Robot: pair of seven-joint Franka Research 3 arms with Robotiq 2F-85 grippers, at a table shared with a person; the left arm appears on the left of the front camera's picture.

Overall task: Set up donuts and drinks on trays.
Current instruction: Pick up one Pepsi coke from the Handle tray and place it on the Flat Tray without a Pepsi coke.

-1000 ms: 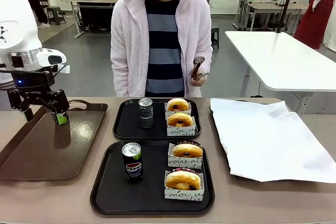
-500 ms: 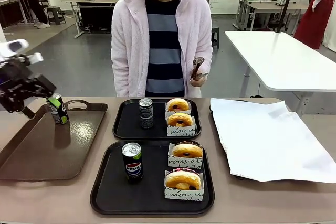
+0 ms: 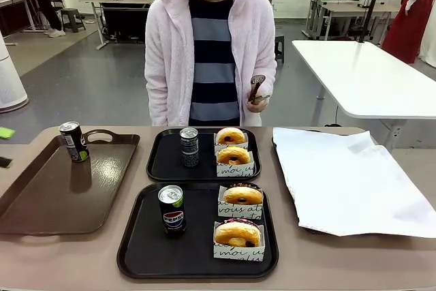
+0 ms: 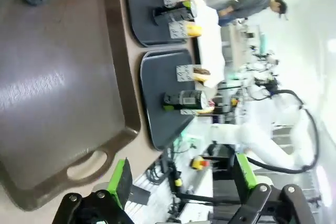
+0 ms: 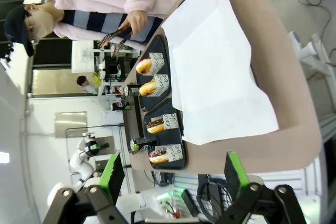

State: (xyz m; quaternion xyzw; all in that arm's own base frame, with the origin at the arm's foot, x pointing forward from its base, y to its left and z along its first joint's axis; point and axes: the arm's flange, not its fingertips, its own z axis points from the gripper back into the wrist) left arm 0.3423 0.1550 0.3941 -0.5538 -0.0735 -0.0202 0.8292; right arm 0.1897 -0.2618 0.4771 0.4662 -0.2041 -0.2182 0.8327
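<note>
Left pincer point(image 4: 178, 182): jaws wide apart, empty, off the brown tray's point(image 3: 41, 202) handle end.
Right pincer point(image 5: 170, 174): spread, empty, high above the table point(image 5: 294, 145).
Trays: near tray point(image 3: 136, 250) and far tray point(image 3: 160, 165) each had a can and two donuts.
Spare can point(image 3: 73, 142): upright on brown tray.
Step tip: setup looked complete; keep arms clear.

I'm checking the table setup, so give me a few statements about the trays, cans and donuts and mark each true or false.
1. Each black tray holds one can and two donuts. True.
2. The Pepsi can is on the far black tray. False: it stands on the near one.
3. A third can stands on the brown tray. True.
4. Donuts lie on the white paper. False: it is bare.
5. The left gripper holds a can. False: its jaws are open and empty.
</note>
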